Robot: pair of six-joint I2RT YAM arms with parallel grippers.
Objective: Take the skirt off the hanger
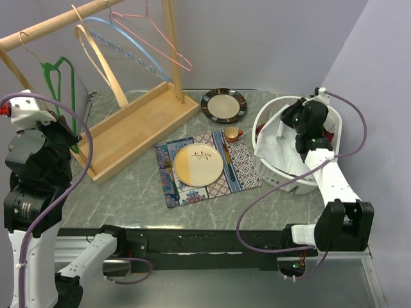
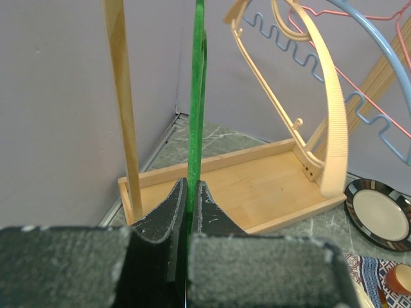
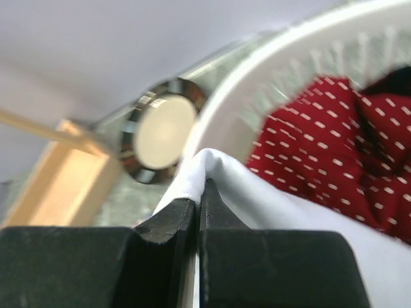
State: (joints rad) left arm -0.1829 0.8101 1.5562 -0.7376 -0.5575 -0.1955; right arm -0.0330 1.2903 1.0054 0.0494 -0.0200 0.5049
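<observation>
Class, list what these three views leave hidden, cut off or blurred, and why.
White plastic basket floor: top view, covered by white cloth and right arm.
Red dashed garment: right wrist view, blurred, cut off at right edge.
Green plastic hanger top: left wrist view, beyond upper edge.

Skirt [image 1: 280, 149] in basket [image 1: 259, 126], rt of placemat [image 1: 243, 168]

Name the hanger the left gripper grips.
The green plastic hanger, clamped in the left gripper; the tan hanger, blue hanger and pink wire hanger hang untouched.
</observation>
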